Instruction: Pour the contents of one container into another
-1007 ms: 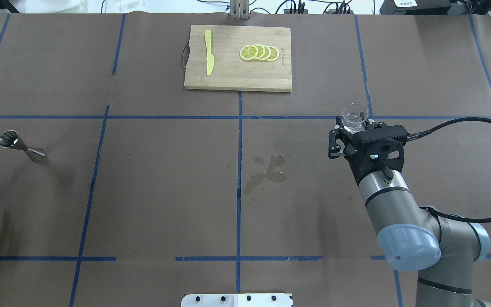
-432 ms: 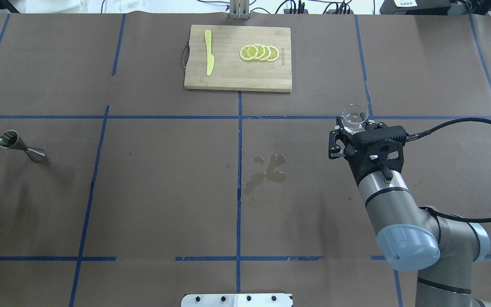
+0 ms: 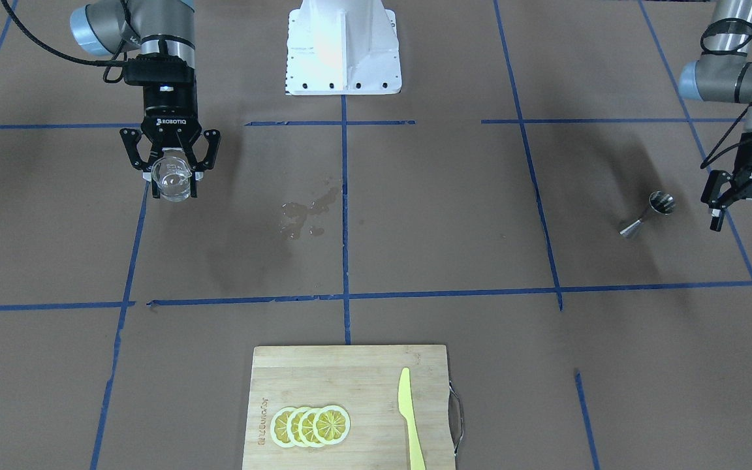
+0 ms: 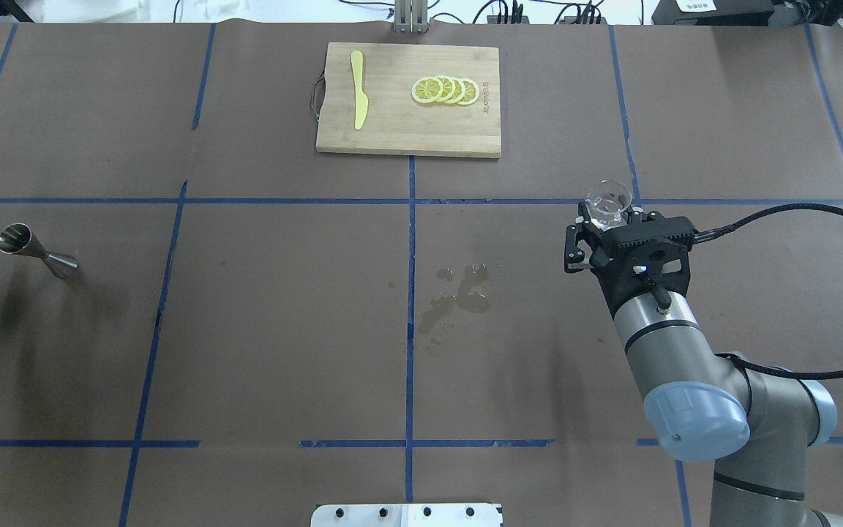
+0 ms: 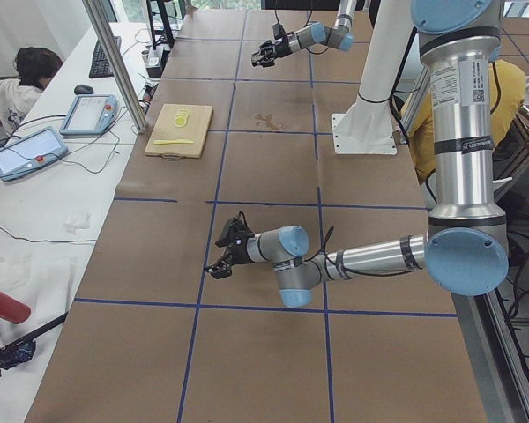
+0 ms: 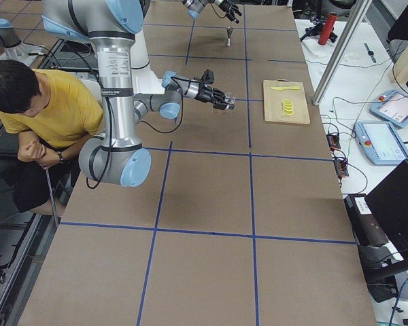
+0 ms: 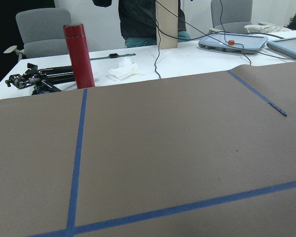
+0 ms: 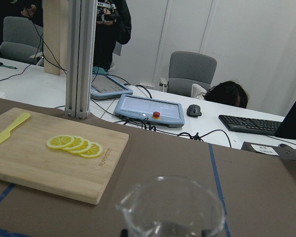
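One cup [image 3: 172,175], jigger [image 3: 649,213], board [image 3: 363,365], knife [image 3: 410,418]; four lemon slices [image 3: 311,425] (overlapping).

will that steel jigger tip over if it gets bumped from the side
Probably yes: the jigger stands tall on a small cone base with a narrow waist, so a side nudge could topple it. Its shiny metal looks rigid but likely slippery to pinch.

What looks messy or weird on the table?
A small wet puddle with stray droplets sits on the brown table cover near the middle, away from both the glass cup in the right gripper and the steel jigger. It looks like spilled liquid. Nothing else seems off.
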Controlling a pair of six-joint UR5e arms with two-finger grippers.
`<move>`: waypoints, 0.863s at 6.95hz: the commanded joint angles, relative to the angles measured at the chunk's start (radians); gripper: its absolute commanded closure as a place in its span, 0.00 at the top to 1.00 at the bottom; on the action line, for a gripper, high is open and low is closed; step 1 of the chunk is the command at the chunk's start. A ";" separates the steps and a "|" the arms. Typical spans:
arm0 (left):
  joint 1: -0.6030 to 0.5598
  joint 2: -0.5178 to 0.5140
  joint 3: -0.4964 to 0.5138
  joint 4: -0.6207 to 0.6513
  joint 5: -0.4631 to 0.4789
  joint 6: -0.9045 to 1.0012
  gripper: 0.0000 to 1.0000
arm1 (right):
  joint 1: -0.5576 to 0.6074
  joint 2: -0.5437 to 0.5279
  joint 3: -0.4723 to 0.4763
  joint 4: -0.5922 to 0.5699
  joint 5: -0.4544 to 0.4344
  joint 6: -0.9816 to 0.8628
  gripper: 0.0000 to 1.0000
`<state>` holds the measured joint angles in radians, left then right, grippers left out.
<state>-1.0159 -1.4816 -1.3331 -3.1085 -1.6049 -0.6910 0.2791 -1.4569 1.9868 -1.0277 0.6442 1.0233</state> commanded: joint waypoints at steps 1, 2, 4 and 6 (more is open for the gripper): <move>-0.189 -0.135 0.002 0.283 -0.256 0.108 1.00 | 0.002 0.000 -0.003 0.000 0.002 0.004 0.00; -0.240 -0.167 0.000 0.397 -0.359 0.116 1.00 | 0.000 0.000 -0.011 0.000 0.002 0.006 0.00; -0.328 -0.227 -0.012 0.654 -0.557 0.114 1.00 | -0.007 0.012 -0.069 0.005 0.002 0.073 0.00; -0.349 -0.224 -0.078 0.769 -0.648 0.117 1.00 | -0.024 0.038 -0.200 0.166 0.000 0.089 0.00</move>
<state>-1.3458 -1.7025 -1.3799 -2.4123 -2.1911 -0.5761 0.2636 -1.4286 1.8678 -0.9680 0.6449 1.1036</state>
